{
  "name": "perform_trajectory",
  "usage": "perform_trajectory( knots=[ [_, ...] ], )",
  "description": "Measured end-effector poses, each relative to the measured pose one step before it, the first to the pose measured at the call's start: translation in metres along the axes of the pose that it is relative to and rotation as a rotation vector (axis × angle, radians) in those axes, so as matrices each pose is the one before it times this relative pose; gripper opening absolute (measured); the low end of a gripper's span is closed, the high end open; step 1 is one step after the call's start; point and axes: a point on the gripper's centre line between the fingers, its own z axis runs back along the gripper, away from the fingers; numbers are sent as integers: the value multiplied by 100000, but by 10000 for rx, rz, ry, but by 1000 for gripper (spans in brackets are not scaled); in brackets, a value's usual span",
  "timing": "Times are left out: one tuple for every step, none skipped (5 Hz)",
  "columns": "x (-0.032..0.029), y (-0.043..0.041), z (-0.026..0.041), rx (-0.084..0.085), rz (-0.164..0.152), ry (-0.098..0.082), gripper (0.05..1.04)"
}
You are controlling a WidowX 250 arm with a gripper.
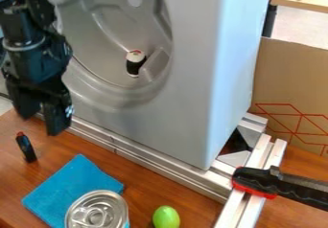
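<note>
Black two-finger tool [40, 122] parted, empty, above brown wooden worktop [147, 186]. Just below: small black cylinder with red tip [27, 148], possibly a marker. Likely light, stiff, slippery; best pinched mid-body.

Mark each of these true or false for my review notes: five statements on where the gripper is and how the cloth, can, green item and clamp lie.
1. The gripper hangs near the small black item with a reddish top. True.
2. The cloth is crumpled inside the grey housing. False: the cloth lies flat on the table, in front of the grey housing.
3. The can lies on its side. False: the can stands upright, top up.
4. The green item is to the right of the can in the picture. True.
5. The clamp is held by the gripper. False: the clamp is at the metal rails, far from the gripper.
</note>
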Motion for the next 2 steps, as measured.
perform_trajectory(
  knots=[
    [2148, 657, 774, 283, -287, -1137, 1001],
    [1666, 1398, -200, -414, 387, -1005, 1001]
  ],
)
